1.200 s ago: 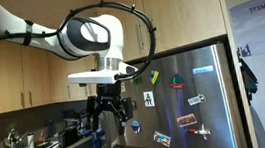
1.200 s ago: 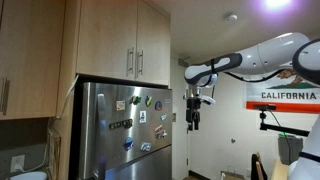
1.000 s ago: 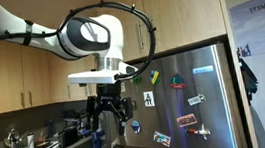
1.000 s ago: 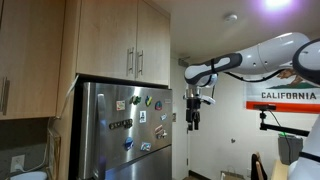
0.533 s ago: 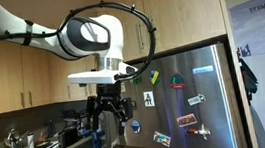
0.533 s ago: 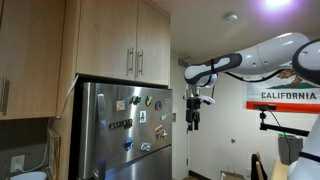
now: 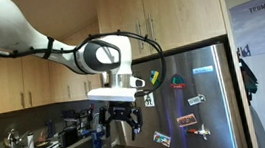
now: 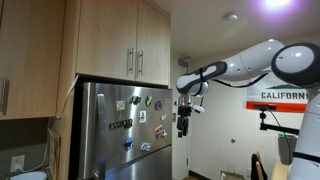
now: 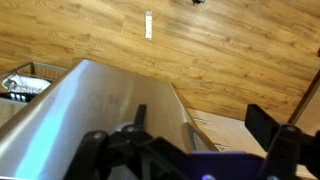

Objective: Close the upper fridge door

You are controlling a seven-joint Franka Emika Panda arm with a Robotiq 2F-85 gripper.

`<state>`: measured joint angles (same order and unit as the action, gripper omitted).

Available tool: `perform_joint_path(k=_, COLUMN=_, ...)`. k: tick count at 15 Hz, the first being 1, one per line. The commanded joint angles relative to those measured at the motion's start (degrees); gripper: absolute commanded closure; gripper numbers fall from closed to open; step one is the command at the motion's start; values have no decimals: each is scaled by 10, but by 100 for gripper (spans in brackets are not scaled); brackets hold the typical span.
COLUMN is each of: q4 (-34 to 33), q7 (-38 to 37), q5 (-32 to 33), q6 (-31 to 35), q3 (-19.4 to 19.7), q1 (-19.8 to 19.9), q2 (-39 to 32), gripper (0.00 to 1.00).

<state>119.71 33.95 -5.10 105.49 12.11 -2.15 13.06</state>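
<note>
Gripper (image 7: 119, 123) pointed down, fingers spread wide in the wrist view (image 9: 190, 150), nothing held. In an exterior view it hung at the door's (image 7: 189, 88) left edge, about mid-height. From the other side it sat just off the door's (image 8: 110, 110) right edge (image 8: 184, 126). Contact with the door: couldn't tell. The wrist view showed a brushed steel panel (image 9: 90, 100) sloping up under the fingers, with wood floor (image 9: 220, 50) beyond it. The arm (image 7: 28, 41) ran from the gripper up and away from the door. The door face carried magnets (image 7: 178, 81) and sat directly below the cabinets (image 8: 130, 40). Couldn't tell how far ajar it was. A poster (image 7: 255, 25) hung on the wall beside the door, on the side away from the gripper. A cluttered counter (image 7: 30, 144) sat low on the gripper's side.
</note>
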Motion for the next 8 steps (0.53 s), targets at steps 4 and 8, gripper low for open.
perform_joint_path(k=4, q4=-64, q7=157, q5=-64, q6=67, q3=-17, q1=18, q2=-122, gripper=0)
perform_joint_path(k=8, q4=-129, q7=214, q5=-74, q6=54, q3=-38, q1=34, q2=-178, gripper=0)
